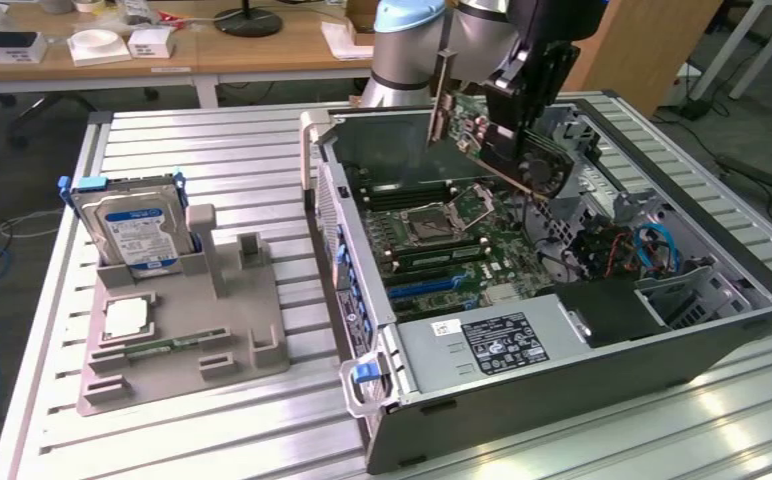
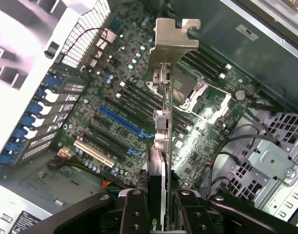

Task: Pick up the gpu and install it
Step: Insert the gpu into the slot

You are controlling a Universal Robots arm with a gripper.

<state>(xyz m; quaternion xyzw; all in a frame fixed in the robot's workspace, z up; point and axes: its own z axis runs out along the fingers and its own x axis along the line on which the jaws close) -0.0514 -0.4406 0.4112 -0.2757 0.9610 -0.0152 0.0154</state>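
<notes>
My claw is clenched on the gpu. The card hangs tilted above the open computer case, over the motherboard and clear of its slots, with its silver bracket leading, farthest from my fingers.

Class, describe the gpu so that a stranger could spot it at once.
Find the open computer case on the slatted table. Above its motherboard the gripper holds the gpu: a green card with black cooler and silver bracket, the only board in the air.
</notes>
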